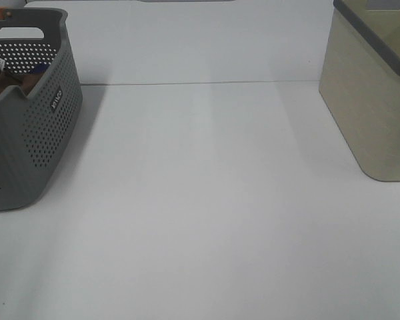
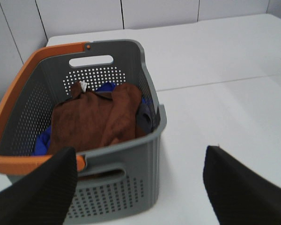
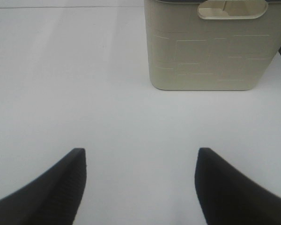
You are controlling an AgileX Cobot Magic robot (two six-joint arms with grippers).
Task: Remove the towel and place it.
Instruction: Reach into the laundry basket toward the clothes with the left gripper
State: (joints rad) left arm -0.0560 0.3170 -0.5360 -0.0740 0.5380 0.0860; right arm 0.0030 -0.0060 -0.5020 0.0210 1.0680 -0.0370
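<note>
The brown towel (image 2: pixel 98 122) lay crumpled inside the grey basket (image 2: pixel 131 187) on the white desk (image 1: pixel 207 200). The left tool (image 2: pixel 139 151) hung spread and empty before the basket, while the right tool (image 3: pixel 140 151), likewise spread, faced a beige bin (image 3: pixel 201 51).

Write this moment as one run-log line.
towel: in grey basket, untouched | left pincer: open, facing basket | right pincer: open, over table | beige bin: upright

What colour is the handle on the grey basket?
Orange. The handle of the basket shows best in the left wrist view.
</note>
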